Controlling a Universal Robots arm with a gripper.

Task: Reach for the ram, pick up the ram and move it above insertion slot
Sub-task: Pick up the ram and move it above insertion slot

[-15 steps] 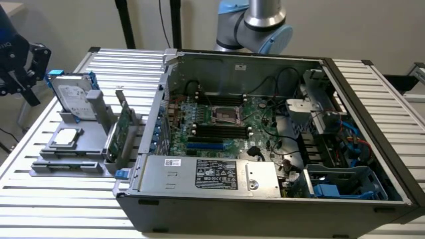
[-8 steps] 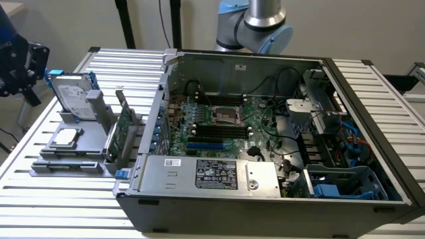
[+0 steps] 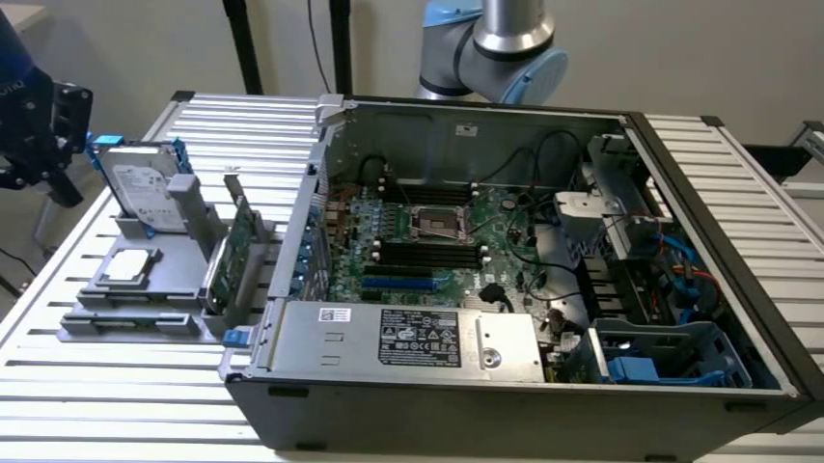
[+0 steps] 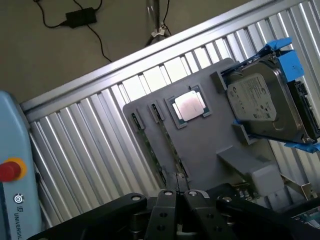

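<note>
Two thin green sticks stand on edge in slots of a grey holder [image 4: 210, 150]; the ram [image 4: 170, 145] is the one nearer the square silver processor [image 4: 190, 106]. My gripper [image 4: 177, 196] hangs above the holder, its black fingers pressed together with nothing between them, the tips in line with one end of the ram. In the exterior view the gripper [image 3: 52, 188] hovers at the far left, above and beside the holder [image 3: 135, 313]. The open computer case [image 3: 515, 251] shows its motherboard with dark memory slots [image 3: 431, 256].
A hard drive in a blue frame [image 4: 265, 107] stands on the holder, and a larger green card with a metal bracket [image 3: 232, 256] stands between holder and case. A pendant with a red button [image 4: 10, 172] lies beside the ribbed metal table [image 3: 116, 405].
</note>
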